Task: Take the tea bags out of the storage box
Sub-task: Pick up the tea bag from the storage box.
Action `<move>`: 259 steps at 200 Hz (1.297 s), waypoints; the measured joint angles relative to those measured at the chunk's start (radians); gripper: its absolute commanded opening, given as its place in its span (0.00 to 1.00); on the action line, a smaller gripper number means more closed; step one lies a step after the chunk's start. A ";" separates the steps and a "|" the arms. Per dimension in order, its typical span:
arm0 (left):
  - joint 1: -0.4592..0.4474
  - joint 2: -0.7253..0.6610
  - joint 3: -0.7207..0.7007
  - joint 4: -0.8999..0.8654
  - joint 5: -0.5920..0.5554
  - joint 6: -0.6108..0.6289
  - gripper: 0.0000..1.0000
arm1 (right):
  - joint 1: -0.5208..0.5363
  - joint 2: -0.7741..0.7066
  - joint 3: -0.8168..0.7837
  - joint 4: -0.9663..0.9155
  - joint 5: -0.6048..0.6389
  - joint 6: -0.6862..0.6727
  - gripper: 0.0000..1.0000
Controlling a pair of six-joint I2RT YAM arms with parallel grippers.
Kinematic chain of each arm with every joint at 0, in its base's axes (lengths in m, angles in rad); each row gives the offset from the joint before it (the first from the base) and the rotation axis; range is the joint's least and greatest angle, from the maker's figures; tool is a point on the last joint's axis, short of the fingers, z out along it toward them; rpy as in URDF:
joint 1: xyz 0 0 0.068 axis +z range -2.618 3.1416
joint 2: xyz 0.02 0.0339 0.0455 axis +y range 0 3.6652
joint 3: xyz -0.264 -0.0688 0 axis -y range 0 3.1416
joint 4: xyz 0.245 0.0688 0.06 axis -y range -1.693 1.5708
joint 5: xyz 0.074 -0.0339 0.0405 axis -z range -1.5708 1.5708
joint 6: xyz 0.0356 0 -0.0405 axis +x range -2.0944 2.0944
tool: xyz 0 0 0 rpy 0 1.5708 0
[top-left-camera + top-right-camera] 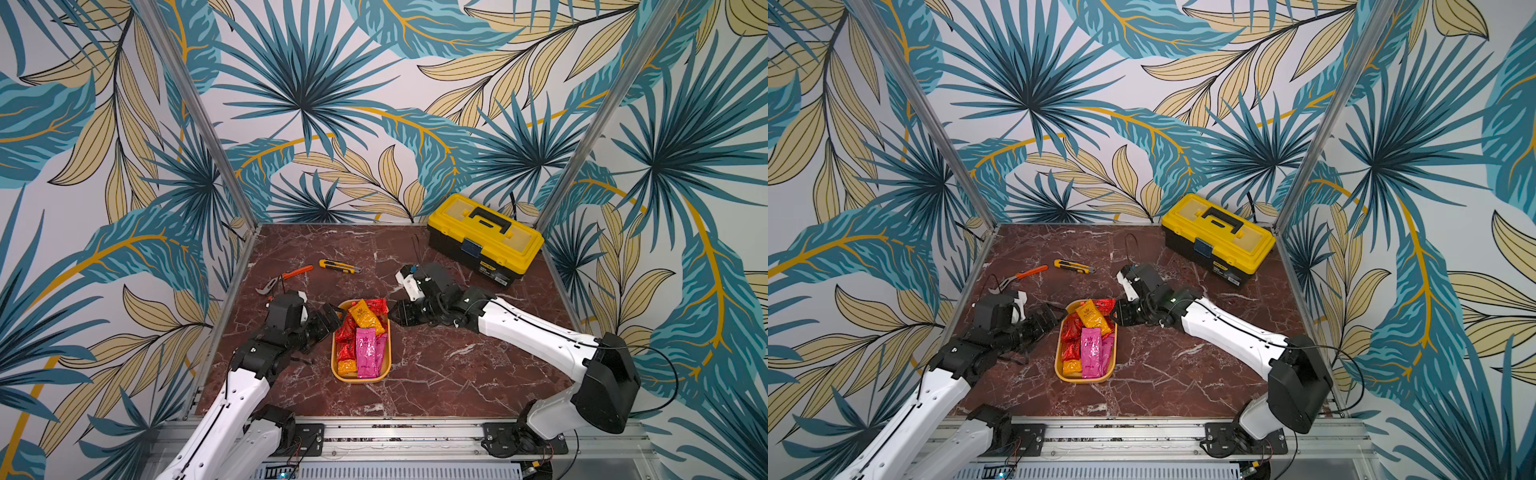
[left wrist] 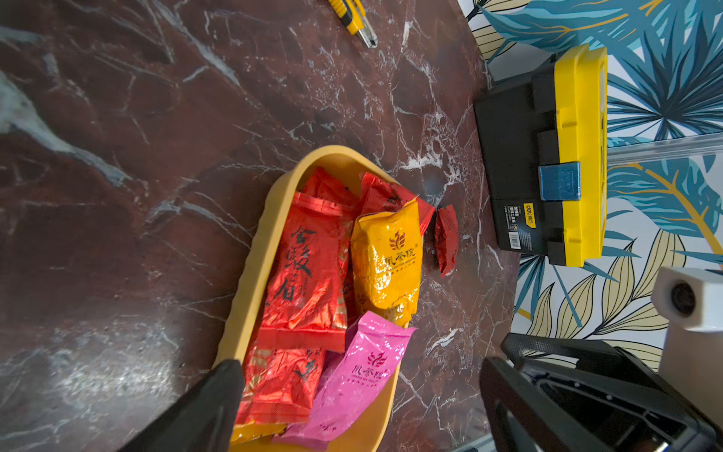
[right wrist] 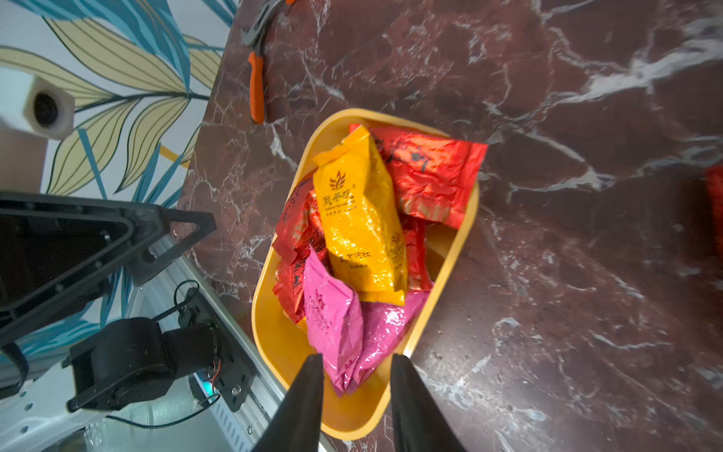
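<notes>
The storage box [image 1: 360, 379], a shallow mustard-yellow tray, sits mid-table and holds the tea bags [image 1: 365, 351]. An orange sachet [image 3: 360, 219] lies on top, pink ones [image 3: 336, 321] towards the front, and crinkly red ones [image 2: 305, 274] underneath. One red sachet [image 2: 446, 238] lies on the table just outside the tray's far right corner. My left gripper [image 1: 332, 318] hovers at the tray's far left edge, jaws wide open and empty [image 2: 360, 375]. My right gripper [image 1: 397, 313] is at the far right corner. Its fingers stand a narrow gap apart, with nothing between them [image 3: 358, 364].
A black toolbox with a yellow lid [image 1: 484, 239] stands at the back right. A yellow utility knife [image 1: 338, 266] and orange-handled pliers [image 1: 286, 277] lie behind the tray on the left. Aluminium posts and patterned walls close in the marble table [image 1: 457, 365].
</notes>
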 measured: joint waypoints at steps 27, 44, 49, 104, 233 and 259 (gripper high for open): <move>0.005 -0.053 -0.056 -0.011 0.019 -0.014 1.00 | 0.053 0.055 0.034 -0.003 -0.009 -0.005 0.33; 0.005 -0.083 -0.094 -0.009 0.034 -0.032 1.00 | 0.069 0.092 0.059 -0.004 -0.012 -0.013 0.34; 0.006 -0.091 -0.105 -0.009 0.037 -0.037 1.00 | 0.071 0.102 0.065 -0.003 -0.011 -0.015 0.34; 0.006 -0.151 -0.133 -0.017 0.050 -0.069 1.00 | 0.072 0.192 0.118 -0.035 0.019 -0.074 0.36; 0.006 -0.150 -0.154 -0.010 0.069 -0.079 1.00 | 0.072 0.264 0.177 -0.069 0.056 -0.187 0.36; 0.006 -0.150 -0.155 -0.010 0.071 -0.079 1.00 | 0.072 0.268 0.177 -0.078 0.055 -0.191 0.36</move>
